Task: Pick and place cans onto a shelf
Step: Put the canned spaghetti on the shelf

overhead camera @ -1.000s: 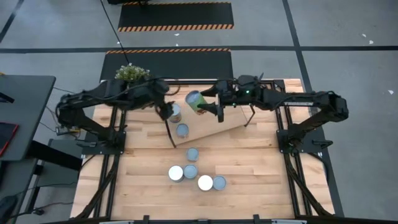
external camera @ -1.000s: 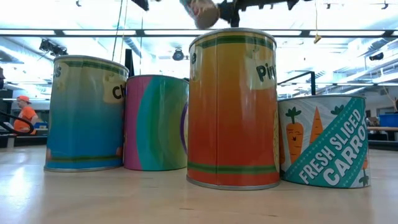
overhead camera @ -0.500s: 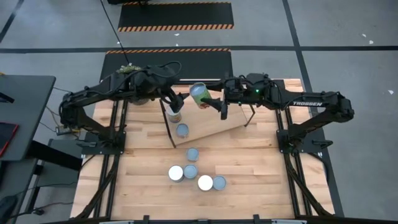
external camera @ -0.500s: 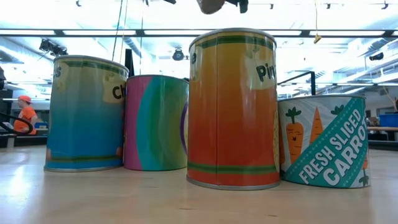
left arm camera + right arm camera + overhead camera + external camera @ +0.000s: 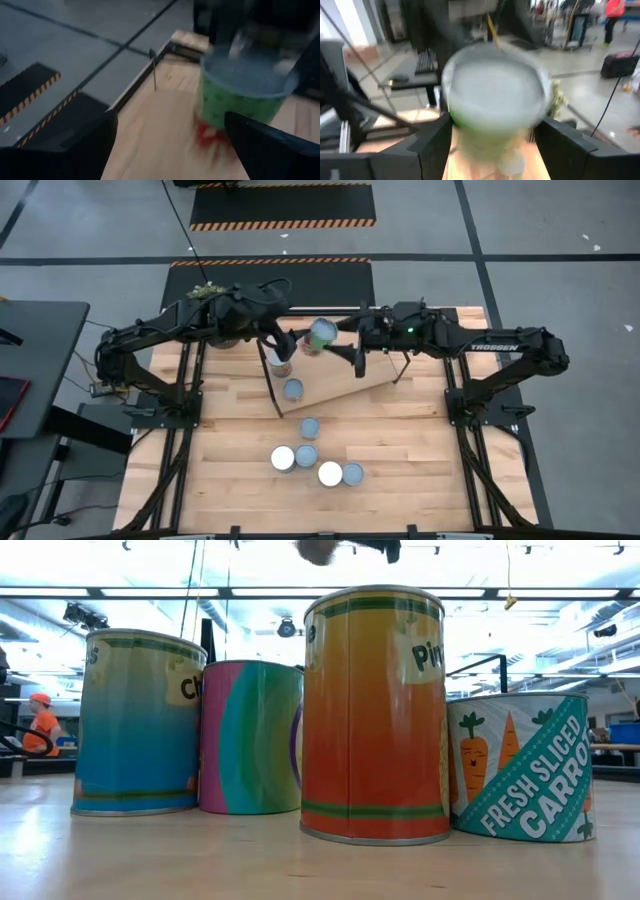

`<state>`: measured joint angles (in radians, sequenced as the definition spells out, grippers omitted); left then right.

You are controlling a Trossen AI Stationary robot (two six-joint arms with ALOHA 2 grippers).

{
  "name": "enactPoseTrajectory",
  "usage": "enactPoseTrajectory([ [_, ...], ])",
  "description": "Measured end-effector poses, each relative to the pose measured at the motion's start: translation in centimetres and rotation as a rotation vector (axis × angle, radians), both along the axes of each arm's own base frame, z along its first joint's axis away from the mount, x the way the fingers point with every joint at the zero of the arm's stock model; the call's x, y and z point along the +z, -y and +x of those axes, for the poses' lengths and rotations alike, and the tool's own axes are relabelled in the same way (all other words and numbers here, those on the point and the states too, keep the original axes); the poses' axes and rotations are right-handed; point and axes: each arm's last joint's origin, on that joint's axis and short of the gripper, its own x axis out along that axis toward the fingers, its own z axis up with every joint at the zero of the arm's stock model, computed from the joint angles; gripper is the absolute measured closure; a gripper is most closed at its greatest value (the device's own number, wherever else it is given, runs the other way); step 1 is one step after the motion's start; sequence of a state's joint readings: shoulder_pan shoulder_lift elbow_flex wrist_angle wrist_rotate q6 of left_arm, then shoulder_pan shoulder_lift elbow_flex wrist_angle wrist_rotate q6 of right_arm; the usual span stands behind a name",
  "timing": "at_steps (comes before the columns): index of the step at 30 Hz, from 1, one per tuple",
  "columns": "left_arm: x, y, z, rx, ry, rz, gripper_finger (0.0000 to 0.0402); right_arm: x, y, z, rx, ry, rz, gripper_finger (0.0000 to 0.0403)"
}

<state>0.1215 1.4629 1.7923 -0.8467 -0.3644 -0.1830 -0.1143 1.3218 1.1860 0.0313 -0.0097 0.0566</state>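
My right gripper [image 5: 332, 343] is shut on a green-labelled can [image 5: 322, 335] with a pale top, held above the light-wood shelf board [image 5: 365, 375]. The can's underside shows at the top of the low view [image 5: 318, 550]. My left gripper [image 5: 277, 343] is open and empty just left of that can, which shows in the right part of the left wrist view [image 5: 240, 90]. Below the left gripper a brownish can [image 5: 282, 366] stands upright by the board's left frame end. Another can [image 5: 293, 389] stands just nearer. My right gripper pinches the green can's side wall [image 5: 455, 120] between its two fingers [image 5: 432, 145], one on each side. The fingers come roughly level from the table's right. The can is lifted clear of the board and tilted, its pale top [image 5: 492, 92] toward the wrist camera.
Several cans stand in a loose group on the near half of the tabletop [image 5: 310, 427] [image 5: 283, 457] [image 5: 330, 473] and fill the low view [image 5: 373, 715]. The shelf's thin black frame ends [image 5: 272, 385] [image 5: 400, 365] rise at either end of the board. A person stands far off [image 5: 40, 725].
My right gripper has risen with the green can, which has gone up past the top of the low view, and shifted a little toward the far edge. My left gripper has moved from beside the brownish can toward the far edge and the left arm now partly covers the plant.
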Motion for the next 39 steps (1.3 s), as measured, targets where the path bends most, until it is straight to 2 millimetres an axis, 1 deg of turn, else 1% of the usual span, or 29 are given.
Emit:
enactPoseTrajectory([
  [3, 0.4, 0.0, 0.4, -0.012, 0.042, 0.015, 0.0026, -0.7, -0.1, 0.3, 0.03, -0.034, 0.006, 0.0132],
  [5, 0.4, 0.0, 0.5, -0.019, 0.047, 0.027, 0.0026, -0.4, -0.2, 0.1, 0.036, -0.026, 0.005, 0.0132],
  [8, 0.6, 0.0, 0.0, -0.01, 0.027, 0.036, 0.0026, -0.5, -0.1, -0.1, 0.021, -0.05, 0.007, 0.0134],
  [12, 0.4, 0.0, -0.7, 0.003, -0.025, 0.04, 0.0026, -0.6, -0.1, -0.4, -0.011, -0.08, -0.005, 0.014],
  [16, 0.8, 0.1, -1.7, 0.016, -0.03, 0.047, 0.0026, -1.8, 0.4, -0.5, -0.025, -0.197, -0.009, 0.0141],
  [19, 1.1, 0.2, -2.4, 0.019, -0.025, 0.049, 0.0026, -2.5, 0.8, -0.5, -0.035, -0.245, -0.012, 0.0141],
  [21, 1.3, 0.2, -2.6, 0.024, -0.016, 0.051, 0.0026, -3.4, 1.1, -0.1, -0.04, -0.259, -0.011, 0.0141],
  [23, 1.3, 0.3, -3.0, 0.026, -0.027, 0.046, 0.0026, -4.7, 1.1, -0.1, -0.04, -0.304, -0.003, 0.0143],
  [25, 1.3, 0.3, -3.3, 0.032, -0.033, 0.04, 0.0026, -5.9, 1.1, 0.4, -0.04, -0.289, 0.009, 0.0144],
  [30, 0.4, 0.3, -3.7, 0.035, -0.133, 0.019, 0.0026, -9.8, 1.0, 1.6, -0.028, -0.331, 0.044, 0.0143],
  [33, 0.1, 0.4, -3.8, 0.034, -0.16, 0.005, 0.0026, -11.1, 0.8, 2.5, -0.019, -0.331, 0.044, 0.0144],
  [37, 0.1, 0.4, -3.9, 0.032, -0.155, -0.014, 0.0026, -13.3, 0.5, 3.5, -0.004, -0.392, 0.064, 0.0144],
  [39, 0.1, 0.4, -3.9, 0.032, -0.162, -0.015, 0.0026, -14.0, 0.3, 4.1, 0.01, -0.393, 0.066, 0.0144],
])
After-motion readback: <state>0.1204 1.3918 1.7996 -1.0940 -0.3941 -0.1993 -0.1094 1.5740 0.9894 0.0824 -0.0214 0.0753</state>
